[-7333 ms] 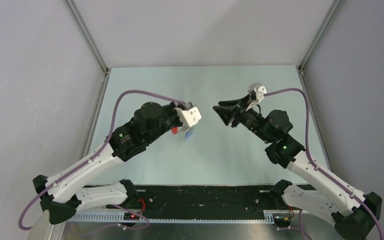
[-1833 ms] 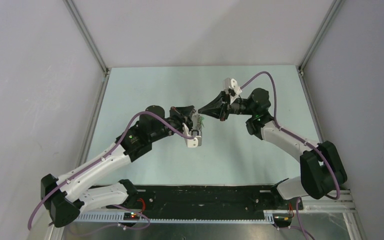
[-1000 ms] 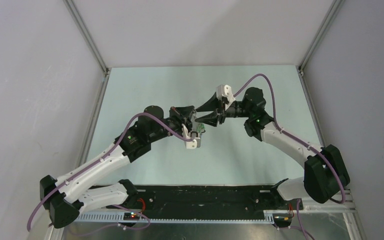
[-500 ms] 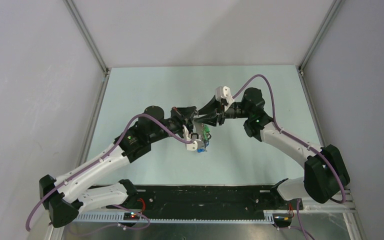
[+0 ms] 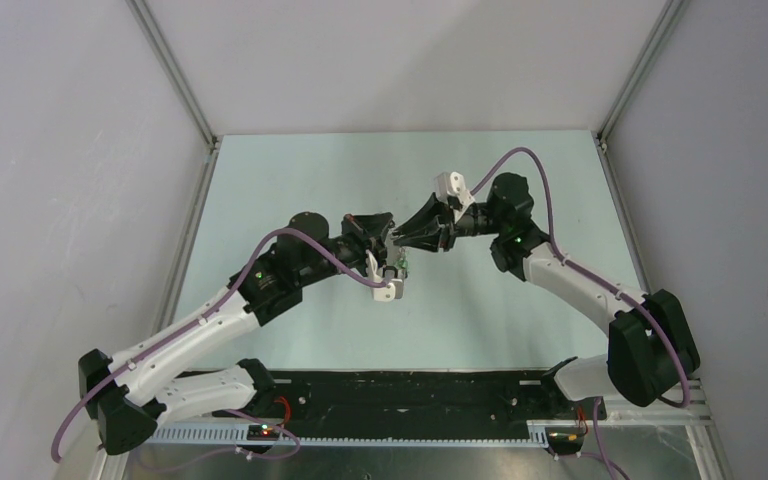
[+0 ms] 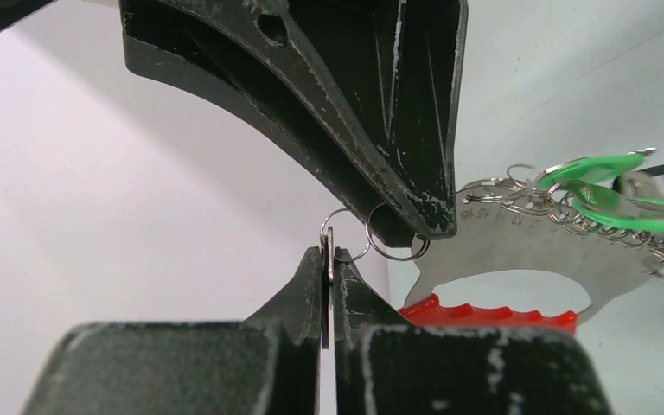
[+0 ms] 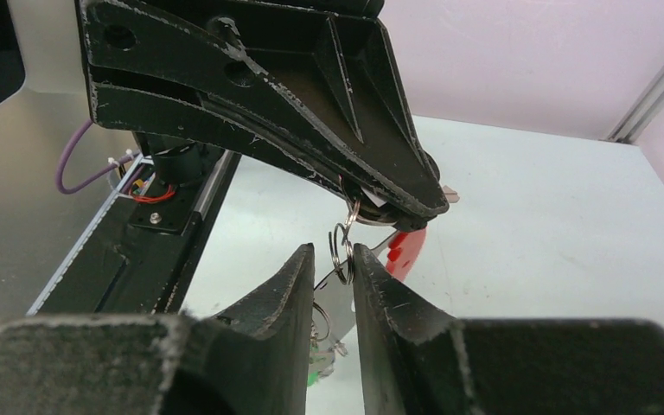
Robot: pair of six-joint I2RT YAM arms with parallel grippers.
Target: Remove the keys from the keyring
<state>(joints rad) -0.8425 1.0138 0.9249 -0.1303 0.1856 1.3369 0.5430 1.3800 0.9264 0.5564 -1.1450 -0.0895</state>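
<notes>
Clamped shut, the left pincer [image 5: 390, 242] meets the right pincer [image 5: 404, 240] tip to tip above the middle of the table [image 5: 290, 180] in the overhead view. The left arm stretches up from the lower left. The right arm arches up from the lower right and bends back leftward. The keys [image 5: 401, 266] hang just below the tips, toward the near edge. Half a second ago they dangled lower, and a second ago the right jaws gaped wide; now they have drawn close.

Left wrist view: the left jaws press together on a thin metal piece [image 6: 328, 246]. The right fingers come down from above, with a small split ring [image 6: 393, 245] at their tip. The cluster strings out rightward with its long axis level. Green tags [image 6: 592, 173] sit at the far end, and the red handle [image 6: 484, 313] lies along the lower edge of a silver plate [image 6: 519, 251].

Right wrist view: the right jaws stand a narrow gap apart around a split ring. They do not pinch it yet.
</notes>
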